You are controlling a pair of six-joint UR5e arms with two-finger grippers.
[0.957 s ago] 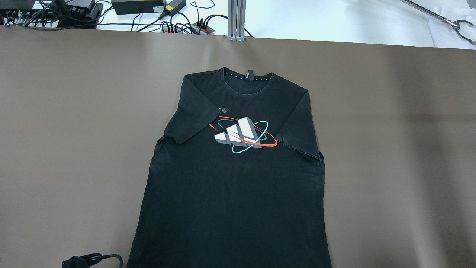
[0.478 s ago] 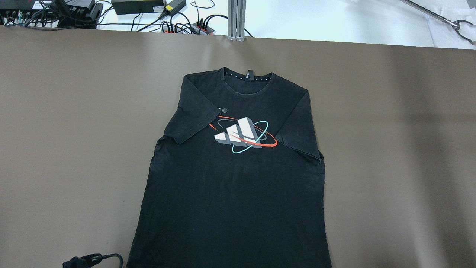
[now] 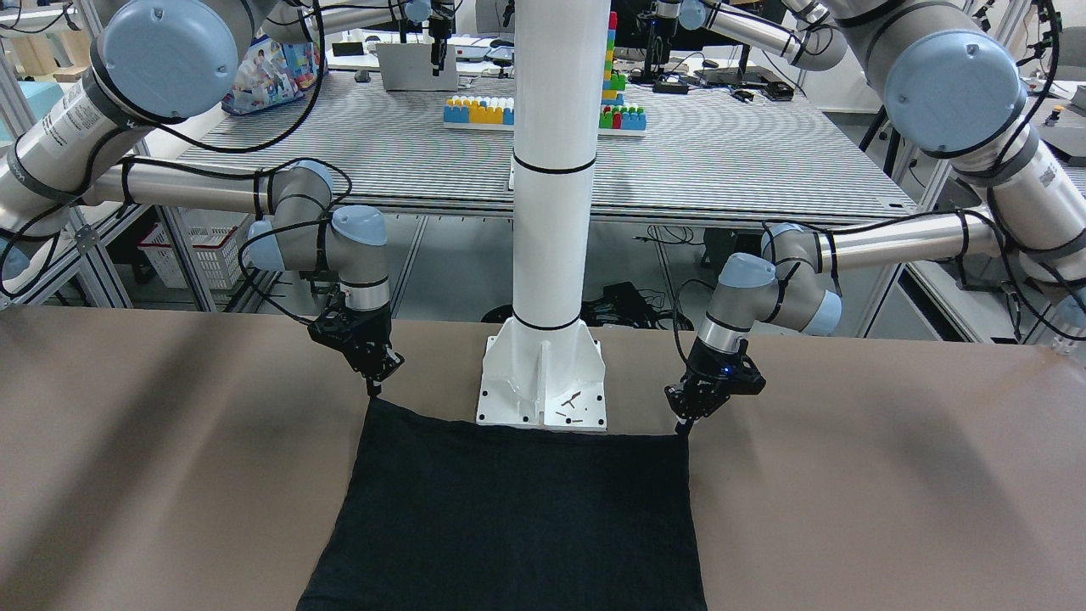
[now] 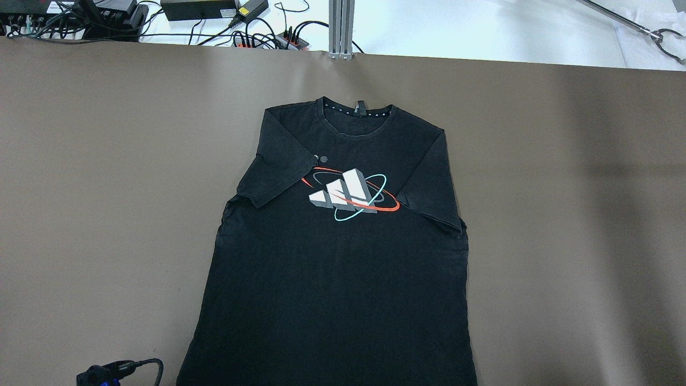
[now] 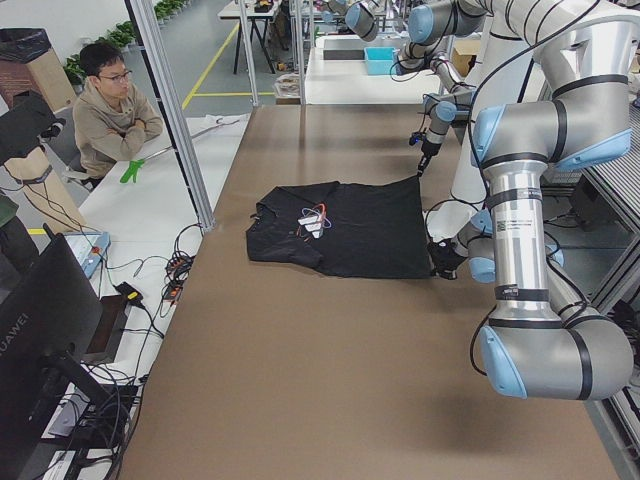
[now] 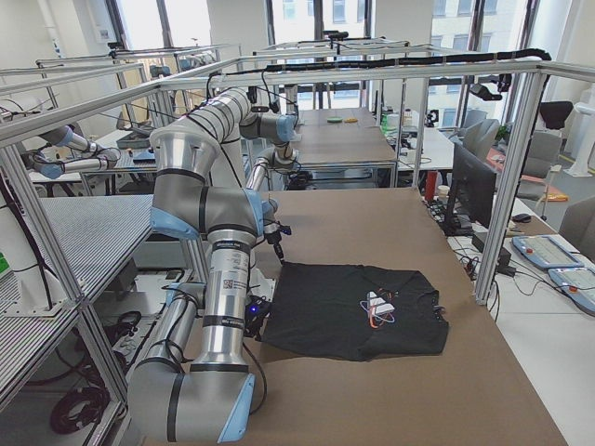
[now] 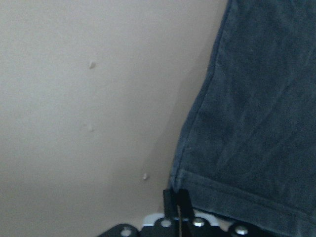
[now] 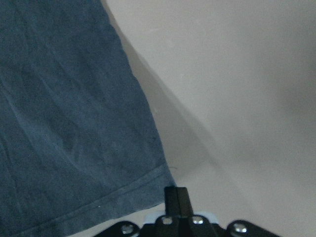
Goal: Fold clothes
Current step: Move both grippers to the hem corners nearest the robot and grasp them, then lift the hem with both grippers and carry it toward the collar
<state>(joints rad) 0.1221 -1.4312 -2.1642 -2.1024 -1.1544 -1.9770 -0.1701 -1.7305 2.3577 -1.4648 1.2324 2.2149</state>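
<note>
Since a second ago the left gripper (image 3: 682,423) has slid outward along the near table (image 4: 563,214) edge in the overhead view. The hem (image 3: 526,438) corner on that side has spread a little with it, while nothing else on the shirt (image 4: 332,279) has shifted. The shirt lies flat, face up, in the middle of the table. Its collar (image 4: 358,115) is at the far side, its logo (image 4: 351,195) is on the chest, and its sleeves (image 4: 268,161) lie in against the body. The hem runs just in front of the post (image 3: 543,386). Each gripper stands at one hem corner. In both wrist views the fingers are pressed together right at the corner, with no gap showing. In the front view the cloth rises to a small point under the right gripper (image 3: 372,390), so both look pinched closed on the shirt. The step in hand appears to be the grasp before the first lengthwise fold, with the hem pulled straight between the two arms. The next move likely calls for lifting both corners together, to the same height and at the same pace. They would then be carried away from the robot over the logo and laid down near the collar with the edges lined up. Each hold is on the very tip of a corner, so a jerk or uneven pull could let the cloth slip out or skew the fold.
</note>
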